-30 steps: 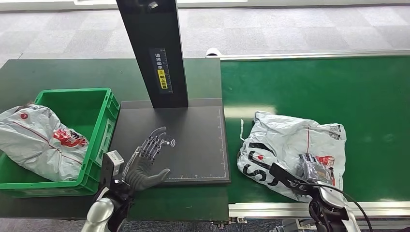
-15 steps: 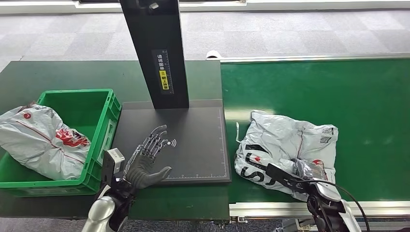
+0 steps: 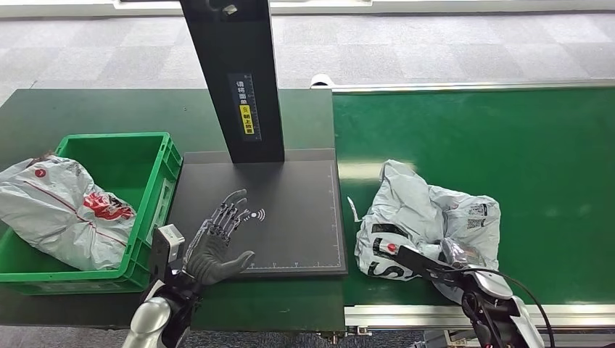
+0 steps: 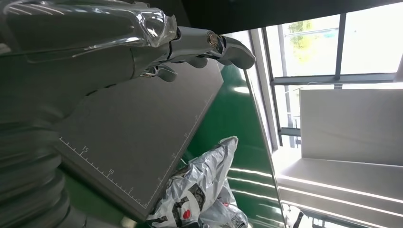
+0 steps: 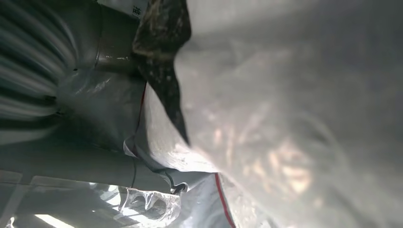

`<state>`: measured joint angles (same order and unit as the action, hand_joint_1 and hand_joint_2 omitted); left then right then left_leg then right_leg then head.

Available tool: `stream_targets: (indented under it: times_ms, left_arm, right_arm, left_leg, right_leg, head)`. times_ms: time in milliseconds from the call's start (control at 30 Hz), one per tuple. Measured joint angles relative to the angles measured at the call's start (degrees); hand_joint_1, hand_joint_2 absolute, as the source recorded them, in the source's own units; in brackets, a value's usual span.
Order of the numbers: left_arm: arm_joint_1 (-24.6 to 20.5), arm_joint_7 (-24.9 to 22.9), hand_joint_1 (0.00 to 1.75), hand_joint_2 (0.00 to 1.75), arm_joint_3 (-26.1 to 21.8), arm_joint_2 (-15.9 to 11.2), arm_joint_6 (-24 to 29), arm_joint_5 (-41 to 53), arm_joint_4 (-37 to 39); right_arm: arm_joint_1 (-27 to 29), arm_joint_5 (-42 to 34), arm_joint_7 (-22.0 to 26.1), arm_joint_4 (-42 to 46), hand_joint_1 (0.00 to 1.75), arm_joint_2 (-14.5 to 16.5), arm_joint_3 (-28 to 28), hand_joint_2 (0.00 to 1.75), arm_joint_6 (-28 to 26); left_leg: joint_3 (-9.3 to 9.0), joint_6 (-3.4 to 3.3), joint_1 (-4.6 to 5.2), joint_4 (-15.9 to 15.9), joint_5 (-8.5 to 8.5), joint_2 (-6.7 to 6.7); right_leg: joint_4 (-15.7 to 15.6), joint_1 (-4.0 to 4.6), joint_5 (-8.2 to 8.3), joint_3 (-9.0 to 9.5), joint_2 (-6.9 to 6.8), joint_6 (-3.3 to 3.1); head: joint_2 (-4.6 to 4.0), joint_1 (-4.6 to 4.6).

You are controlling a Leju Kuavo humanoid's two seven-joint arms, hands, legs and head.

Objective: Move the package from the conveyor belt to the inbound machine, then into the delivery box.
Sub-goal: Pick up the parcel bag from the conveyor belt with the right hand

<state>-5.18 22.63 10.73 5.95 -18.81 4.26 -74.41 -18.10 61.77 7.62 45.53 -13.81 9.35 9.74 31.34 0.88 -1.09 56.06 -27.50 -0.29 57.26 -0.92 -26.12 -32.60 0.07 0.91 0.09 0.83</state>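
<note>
A crumpled grey plastic package (image 3: 428, 214) with red and black print lies on the green conveyor belt (image 3: 508, 138), near its front edge. My right hand (image 3: 458, 262) grips the package's near side, thumb beneath and fingers on top; the bag bunches up around it. In the right wrist view the package (image 5: 285, 118) presses close against the right hand (image 5: 95, 95). My left hand (image 3: 216, 243) hovers open, fingers spread, over the near left corner of the inbound machine's dark plate (image 3: 290, 210). From the left wrist the left hand (image 4: 142, 42), the plate (image 4: 142, 133) and the package (image 4: 204, 190) show.
The machine's black column (image 3: 232, 80) rises at the back of the plate. A green crate (image 3: 156, 156) stands left of the plate, holding another grey package (image 3: 58, 210) that hangs over its left rim. The dark table runs under crate and machine.
The package has been gathered and crumpled in my right hand; its right side has drawn inward and it has shifted slightly left. My left hand has stayed in place.
</note>
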Motion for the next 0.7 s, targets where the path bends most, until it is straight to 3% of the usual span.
stream_targets:
  times_ms: [200,433,700]
  left_arm:
    - [2.1,0.0,0.00,1.75,-0.9,0.0,0.5,0.0,-2.6]
    - [5.5,0.6,0.00,1.75,-2.6,0.0,0.6,0.1,-6.7]
    - [5.2,2.2,0.00,1.75,-2.9,0.0,2.4,2.9,-6.8]
  right_arm:
    - [-0.4,-0.7,3.7,-0.1,1.75,0.0,1.7,1.75,-6.9]
    - [-0.3,-6.8,7.3,7.5,1.75,3.0,0.5,1.75,-22.2]
    - [2.8,-19.0,13.1,19.6,1.75,6.3,-5.6,1.75,-26.9]
  left_leg:
    - [0.23,0.00,0.00,0.0,0.00,0.01]
    - [0.48,0.02,-0.01,0.0,0.03,-0.02]
    - [0.63,0.01,0.00,0.0,0.01,-0.05]
  right_leg:
    - [0.0,0.00,0.02,-0.17,0.01,0.00]
    - [0.1,0.01,0.04,-0.51,-0.01,-0.03]
    - [0.1,0.00,0.01,-0.62,-0.04,-0.03]
  head:
    - [0.00,0.02]
    - [0.00,0.02]
    - [0.00,0.01]
